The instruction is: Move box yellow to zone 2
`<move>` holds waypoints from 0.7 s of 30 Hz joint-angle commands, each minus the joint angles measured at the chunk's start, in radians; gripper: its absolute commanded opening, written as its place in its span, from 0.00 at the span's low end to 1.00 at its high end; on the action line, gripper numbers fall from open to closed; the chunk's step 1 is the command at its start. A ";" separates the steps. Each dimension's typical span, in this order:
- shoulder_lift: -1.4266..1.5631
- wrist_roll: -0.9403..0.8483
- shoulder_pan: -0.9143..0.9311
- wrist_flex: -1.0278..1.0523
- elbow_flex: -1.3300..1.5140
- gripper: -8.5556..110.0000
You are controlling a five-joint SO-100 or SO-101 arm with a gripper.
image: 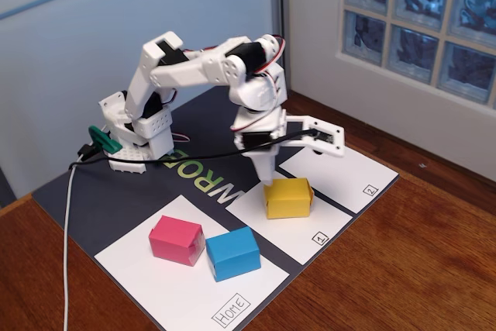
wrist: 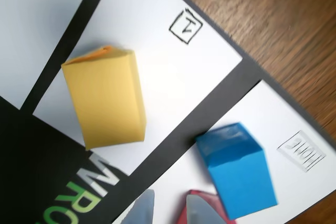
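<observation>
- The box yellow sits on the white panel marked "1", just below the tool; zone 2 lies beyond a dark strip, bare.
- A pink block and blue block stand side by side on the "Home" panel, well clear of the path.
- The fixed view shows the tool's fingers nearly closed, gripping nothing; the wrist view shows only two fingertips at its bottom edge, with zone 2's mark out of frame.
- A wooden worktop carries the mat.
</observation>
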 commanded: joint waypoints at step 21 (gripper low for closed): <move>-0.094 -0.021 -0.155 0.161 -0.080 0.07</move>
